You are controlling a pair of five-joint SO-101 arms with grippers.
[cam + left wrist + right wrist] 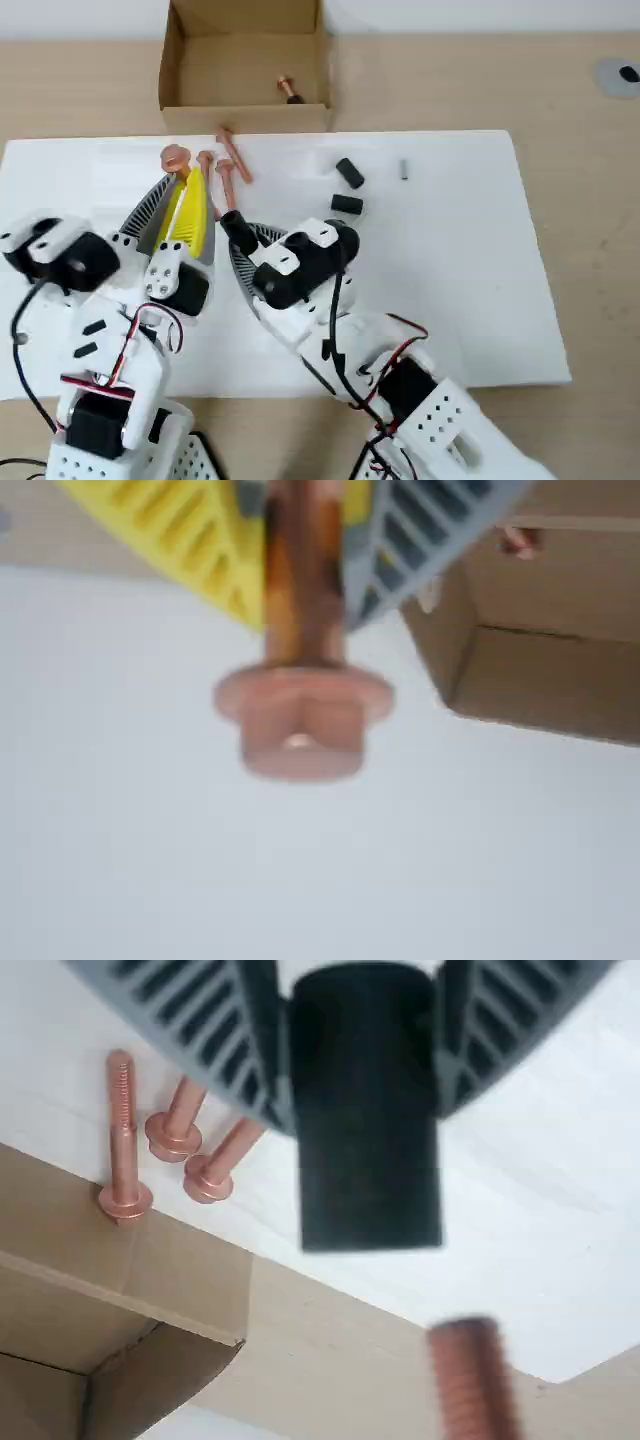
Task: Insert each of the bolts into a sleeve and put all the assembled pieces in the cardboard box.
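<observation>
My left gripper [185, 172] is shut on a copper bolt [175, 157] near the mat's far left, its head pointing away from the arm. In the left wrist view the bolt [303, 720] sticks out between the yellow and grey fingers of that gripper [303, 600]. My right gripper [238, 228] is shut on a black sleeve [237, 226], close beside the left one. The sleeve [368, 1110] sits between the grey fingers of the right gripper [365, 1110]. Three loose bolts [228, 178] lie near the cardboard box [175, 60], and one assembled piece [290, 90] lies inside it.
Two black sleeves [349, 172] [346, 204] lie on the white mat [450, 280] right of centre, with a small grey pin [404, 169] farther right. A blurred threaded copper shank [475, 1375] shows near the held sleeve. The box corner [540, 670] stands close to the held bolt.
</observation>
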